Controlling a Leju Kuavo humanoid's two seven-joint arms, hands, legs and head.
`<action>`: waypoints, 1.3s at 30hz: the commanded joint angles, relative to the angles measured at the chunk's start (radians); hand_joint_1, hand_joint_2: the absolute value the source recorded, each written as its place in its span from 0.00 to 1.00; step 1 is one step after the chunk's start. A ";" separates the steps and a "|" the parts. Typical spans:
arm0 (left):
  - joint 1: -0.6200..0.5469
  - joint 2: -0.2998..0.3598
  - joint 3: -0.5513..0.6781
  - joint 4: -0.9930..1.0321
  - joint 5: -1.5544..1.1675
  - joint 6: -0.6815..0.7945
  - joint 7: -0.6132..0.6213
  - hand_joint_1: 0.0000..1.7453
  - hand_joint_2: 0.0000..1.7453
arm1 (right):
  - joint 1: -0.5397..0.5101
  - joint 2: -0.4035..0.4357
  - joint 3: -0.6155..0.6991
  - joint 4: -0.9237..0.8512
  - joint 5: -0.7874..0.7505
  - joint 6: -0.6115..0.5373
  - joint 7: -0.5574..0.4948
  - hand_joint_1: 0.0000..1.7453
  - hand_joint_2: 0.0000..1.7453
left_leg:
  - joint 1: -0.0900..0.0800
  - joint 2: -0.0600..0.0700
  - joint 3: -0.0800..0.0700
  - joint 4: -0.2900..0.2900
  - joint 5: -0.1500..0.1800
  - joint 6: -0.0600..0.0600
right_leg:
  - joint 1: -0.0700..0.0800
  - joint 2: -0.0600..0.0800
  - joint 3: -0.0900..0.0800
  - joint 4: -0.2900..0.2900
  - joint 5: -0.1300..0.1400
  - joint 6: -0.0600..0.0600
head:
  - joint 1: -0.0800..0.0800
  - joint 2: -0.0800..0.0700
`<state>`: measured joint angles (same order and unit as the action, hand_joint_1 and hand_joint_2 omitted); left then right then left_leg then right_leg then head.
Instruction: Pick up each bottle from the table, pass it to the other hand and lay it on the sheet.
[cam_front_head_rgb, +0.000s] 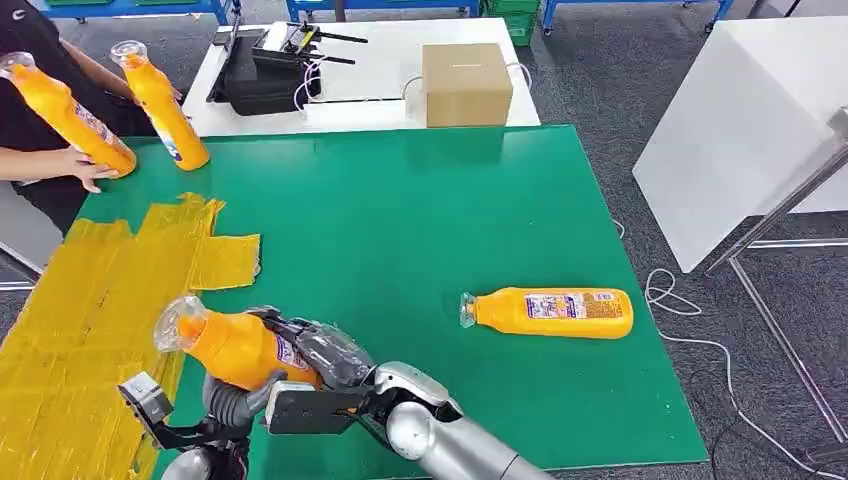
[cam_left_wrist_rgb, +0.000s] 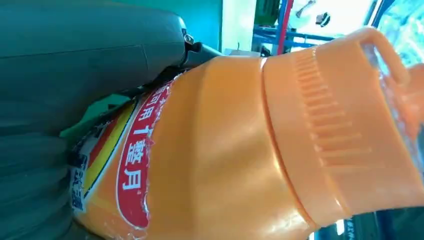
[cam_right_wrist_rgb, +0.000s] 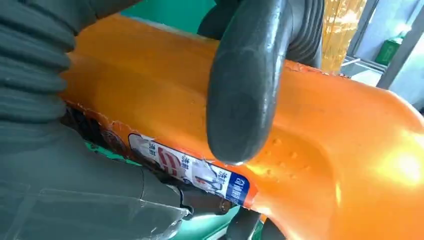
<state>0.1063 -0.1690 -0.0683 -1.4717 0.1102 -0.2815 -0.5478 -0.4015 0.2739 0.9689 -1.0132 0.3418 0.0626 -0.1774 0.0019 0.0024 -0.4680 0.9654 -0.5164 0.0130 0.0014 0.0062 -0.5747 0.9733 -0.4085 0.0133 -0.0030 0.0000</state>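
1. Fingers: in the right wrist view a dark finger of the left hand (cam_right_wrist_rgb: 245, 95) curls over the orange body of the held bottle (cam_right_wrist_rgb: 320, 135), pressing just above its torn label. Right hand is holding the bottle.
2. Left hand (cam_left_wrist_rgb: 75, 100): the left wrist view shows the grey cover and thumb lying against the same bottle's label side, cap end pointing away. It seems to grip too, though I cannot tell how firmly.
3. Head view, lower left of frame: both hands meet around the held bottle (cam_front_head_rgb: 235, 345), right hand (cam_front_head_rgb: 325, 365) on its base end, left hand (cam_front_head_rgb: 230, 400) beneath. The clear cap points toward the left edge, over the boundary between the green counter (cam_front_head_rgb: 420, 220) and the yellow sheet (cam_front_head_rgb: 90, 300).
4. Step in hand, as I judge it: the hand-over, both hands on the bottle.
5. Next move calls for the right hand to let go once the left grip is sure, then the left arm to swing out and lay the bottle flat on the sheet.
6. Lower right of centre: a second bottle (cam_front_head_rgb: 550, 312) lies on its side on the counter, awaiting pickup.
7. Upper left: a person's hand (cam_front_head_rgb: 85, 165) steadies one tilted bottle (cam_front_head_rgb: 65, 115); another bottle (cam_front_head_rgb: 165, 105) leans beside it.
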 joint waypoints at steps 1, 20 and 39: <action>-0.041 0.007 0.066 -0.003 -0.016 0.030 0.007 1.00 1.00 | 0.041 -0.061 0.010 -0.062 0.030 -0.006 -0.012 0.00 0.00 | 0.001 -0.002 0.002 -0.001 0.000 -0.001 | 0.001 -0.003 0.003 -0.002 0.000 0.001 | 0.000 0.000; -0.034 -0.013 0.101 -0.028 -0.076 0.102 -0.001 1.00 1.00 | 0.057 -0.064 0.001 -0.069 0.046 -0.008 -0.009 0.00 0.00 | 0.001 -0.001 0.001 -0.001 0.000 0.000 | 0.000 -0.002 0.002 -0.001 0.000 0.001 | 0.000 0.000; -0.145 0.021 0.232 0.027 -0.436 0.540 -0.033 1.00 1.00 | 0.047 -0.069 0.009 -0.074 0.043 -0.001 -0.016 0.00 0.00 | 0.001 -0.002 0.001 0.000 0.000 -0.001 | 0.001 -0.002 0.002 -0.001 0.000 0.001 | 0.000 0.000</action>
<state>0.0885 -0.1743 0.0473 -1.5236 -0.1150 -0.0018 -0.5730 -0.3175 0.2438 0.9419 -1.1021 0.3895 0.0492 -0.1843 0.0020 0.0022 -0.4681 0.9653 -0.5164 0.0129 0.0014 0.0061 -0.5747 0.9734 -0.4085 0.0133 -0.0031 0.0000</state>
